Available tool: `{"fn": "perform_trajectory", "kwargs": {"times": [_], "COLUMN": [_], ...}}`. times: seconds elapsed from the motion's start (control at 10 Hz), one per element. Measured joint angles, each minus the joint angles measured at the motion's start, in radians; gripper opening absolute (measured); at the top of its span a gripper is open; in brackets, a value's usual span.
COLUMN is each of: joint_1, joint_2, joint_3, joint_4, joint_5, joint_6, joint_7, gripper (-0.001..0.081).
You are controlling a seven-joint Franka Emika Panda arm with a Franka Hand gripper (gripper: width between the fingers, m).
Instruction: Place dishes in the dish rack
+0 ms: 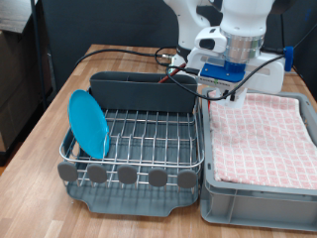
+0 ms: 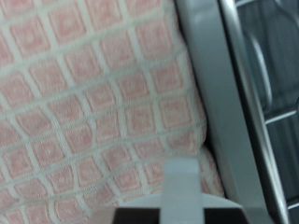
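The dish rack (image 1: 139,139) is a metal wire basket with a dark grey caddy (image 1: 139,91) at its back and round grey tabs along its front. The light-blue plate (image 1: 89,124) stands on edge in the rack at the exterior view's left. My gripper (image 1: 236,87) hangs over the back left corner of the grey crate (image 1: 260,195), just right of the caddy. In the wrist view its fingers (image 2: 182,187) show closed with the white cup's rim between them, above the pink checked cloth (image 2: 93,103). The white cup is in my gripper; the wooden spoon's handle sticks up from the caddy.
The pink checked cloth (image 1: 263,134) fills the grey crate, whose rim (image 2: 210,84) runs beside the rack's wires (image 2: 276,75). Black cables (image 1: 129,55) trail over the wooden table behind the rack. The robot's base (image 1: 213,40) stands at the back.
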Motion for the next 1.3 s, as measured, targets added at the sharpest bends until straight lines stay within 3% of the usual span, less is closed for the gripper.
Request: {"fn": "perform_trajectory", "kwargs": {"times": [0.5,0.9,1.0,1.3], "joint_1": [-0.027,-0.071,-0.069,-0.061], "joint_2": [0.114,0.239,0.238,0.235], "joint_3": [-0.052,-0.044,-0.047,-0.045], "joint_4": [0.219,0.392,0.391,0.337], "joint_5": [-0.023,0.021,0.019,-0.041], "joint_6": [-0.069,-0.065,-0.065,0.132], "joint_7": [-0.168,-0.495,-0.471,-0.535], "gripper": [0.0072,0.0072,0.0072,0.0072]}}
